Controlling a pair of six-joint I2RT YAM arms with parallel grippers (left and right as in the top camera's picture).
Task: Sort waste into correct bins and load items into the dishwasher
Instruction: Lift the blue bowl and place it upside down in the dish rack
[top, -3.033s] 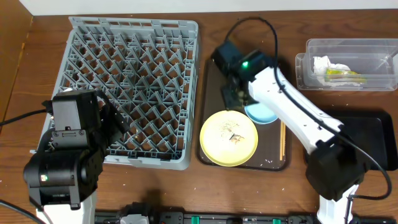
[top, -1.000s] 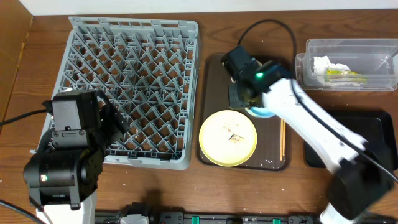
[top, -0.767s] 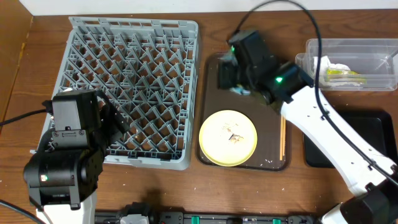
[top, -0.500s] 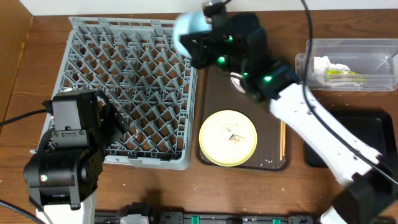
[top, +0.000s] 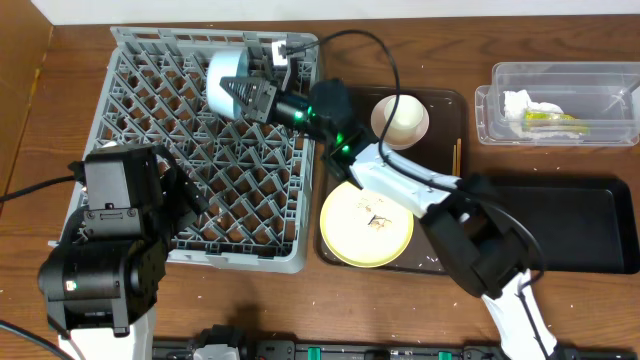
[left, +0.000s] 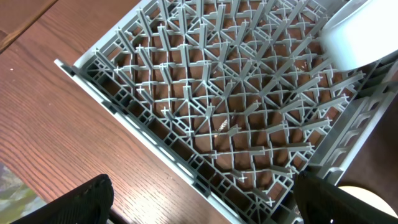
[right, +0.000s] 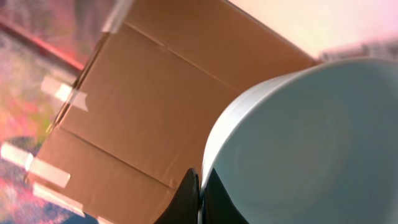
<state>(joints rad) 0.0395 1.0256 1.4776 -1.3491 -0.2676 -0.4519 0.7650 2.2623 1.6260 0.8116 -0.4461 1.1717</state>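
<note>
The right gripper reaches across to the far right part of the grey dish rack and has its jaws clamped on the rim of the light blue bowl. The bowl is tipped on its side over the pegs, and whether it touches them cannot be told. In the right wrist view, the 2 dark fingers pinch the bowl's edge. In the left wrist view, the bowl shows as a pale curve at the rack's far corner. The left gripper hangs over the rack's near edge with its jaws spread wide and nothing between them. On the dark brown serving tray, just right of the rack, sit the cream cup at the far end and the yellow plate with whitish crumbs at the near end. The wooden chopsticks lie along the tray's right side. The clear tub holds the white napkin and the green-and-orange wrapper. The black tray lies nearer than the tub.
</note>
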